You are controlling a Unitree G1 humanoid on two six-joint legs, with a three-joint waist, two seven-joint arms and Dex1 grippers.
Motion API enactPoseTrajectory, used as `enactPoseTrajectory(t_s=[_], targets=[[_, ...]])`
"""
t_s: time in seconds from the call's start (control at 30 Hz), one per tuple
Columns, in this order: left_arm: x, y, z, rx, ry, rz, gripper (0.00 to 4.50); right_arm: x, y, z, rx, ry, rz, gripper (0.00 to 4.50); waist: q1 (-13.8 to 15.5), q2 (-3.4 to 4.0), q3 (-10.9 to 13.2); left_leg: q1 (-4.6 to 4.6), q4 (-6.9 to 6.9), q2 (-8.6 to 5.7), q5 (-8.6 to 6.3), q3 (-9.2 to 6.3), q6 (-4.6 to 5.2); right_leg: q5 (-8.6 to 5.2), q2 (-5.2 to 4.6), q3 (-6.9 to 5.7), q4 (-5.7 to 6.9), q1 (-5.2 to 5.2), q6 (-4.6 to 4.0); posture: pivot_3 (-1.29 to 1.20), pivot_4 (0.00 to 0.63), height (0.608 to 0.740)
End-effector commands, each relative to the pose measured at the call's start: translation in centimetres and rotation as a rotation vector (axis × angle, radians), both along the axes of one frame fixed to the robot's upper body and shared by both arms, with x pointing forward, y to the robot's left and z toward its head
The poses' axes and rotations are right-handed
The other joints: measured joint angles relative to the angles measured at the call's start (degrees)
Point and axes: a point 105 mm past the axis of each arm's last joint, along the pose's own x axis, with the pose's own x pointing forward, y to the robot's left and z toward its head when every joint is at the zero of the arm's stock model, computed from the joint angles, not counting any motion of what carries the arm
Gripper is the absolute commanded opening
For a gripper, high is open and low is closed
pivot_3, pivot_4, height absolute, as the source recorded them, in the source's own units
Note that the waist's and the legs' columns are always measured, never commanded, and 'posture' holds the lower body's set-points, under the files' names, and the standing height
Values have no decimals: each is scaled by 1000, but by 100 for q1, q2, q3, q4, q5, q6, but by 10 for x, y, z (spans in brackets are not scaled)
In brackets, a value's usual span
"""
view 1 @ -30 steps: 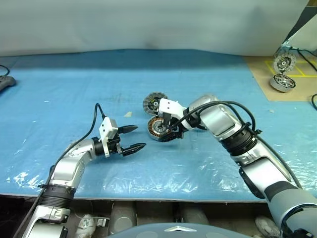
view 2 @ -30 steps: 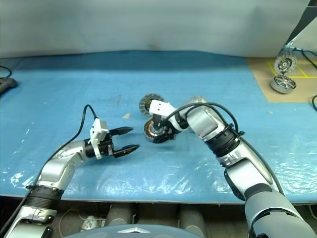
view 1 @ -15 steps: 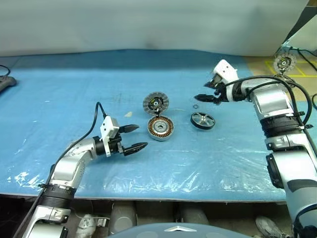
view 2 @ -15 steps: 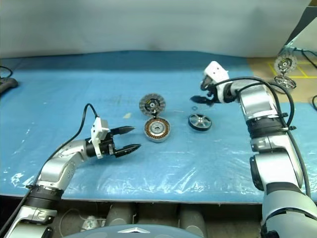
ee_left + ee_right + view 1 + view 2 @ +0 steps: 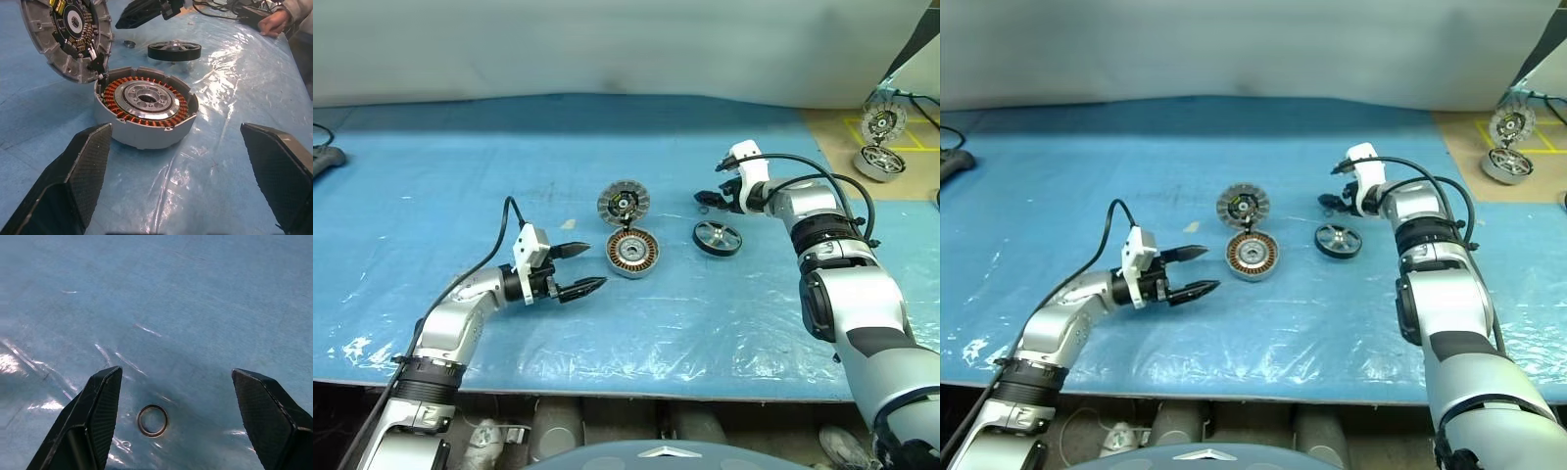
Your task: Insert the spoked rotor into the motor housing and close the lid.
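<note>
R gripper (image 5: 713, 196) is seen w/ jaws apart and empty, hung over a small metal washer ring (image 5: 152, 420) on the blue mat (image 5: 460, 166), just far of the spoked rotor (image 5: 716, 238). The washer sits roughly between the fingertips in the right wrist view; no contact can be made out, though depth is hard to judge there.

L gripper (image 5: 579, 269) is held wide apart, empty, aimed level toward the motor housing (image 5: 632, 253), which lies just right of it w/ copper windings up and unfilled. The lid (image 5: 623, 205) stands tilted at the housing's far edge, ribbed face toward the robot, seemingly touching the rim.

Step in hand, as judged: the rotor is to be fetched, not the washer. The R gripper should be drawn nearer and lowered over the dark rim so one finger drops inside the spokes and one outside, then closed squarely so the wheel stays flat for insertion.

R arm is stretched fwd, wrist angled down and left. L arm is bent, forearm low over the mat. A spare unit (image 5: 874, 162) sits well apart at far right.
</note>
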Motion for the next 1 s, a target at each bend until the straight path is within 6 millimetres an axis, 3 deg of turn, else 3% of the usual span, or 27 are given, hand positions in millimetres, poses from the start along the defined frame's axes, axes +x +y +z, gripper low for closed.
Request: enactPoseTrajectory(t_s=[0.03,0.23,0.6,0.7,0.9,1.0], targets=[[-3,2,9,-9,-41,-7,4500,-5,13,5,-17,-40,116,3776,-1,0,0,0,1,1,0,-1,1,1,0,-1,1,0,2,0,150,740],[-1,4,5,-2,-37,-4,4500,-19,13,-29,-101,21,165,3776,-4,0,0,0,6,0,2,-2,3,2,1,0,3,1,4,0,150,740],[-1,4,1,9,-43,-7,4500,-20,2,-31,-74,61,109,3776,-4,0,0,14,9,2,-2,-2,-3,-9,0,0,7,17,-16,0,150,740],[-1,1,2,9,-46,-9,4500,-19,0,-34,-73,69,84,2948,-6,0,0,14,9,2,-2,-2,-3,-9,0,1,6,17,-17,0,150,740],[1,1,5,7,-48,-5,4500,-23,-3,-35,-60,93,87,694,-10,0,0,14,8,3,-2,-2,-3,-9,1,1,6,16,-16,0,150,740],[1,1,4,7,-48,-4,4500,-24,-1,-37,-62,96,105,631,-10,0,0,14,8,3,-2,-2,-3,-9,1,1,6,17,-16,0,150,740]])
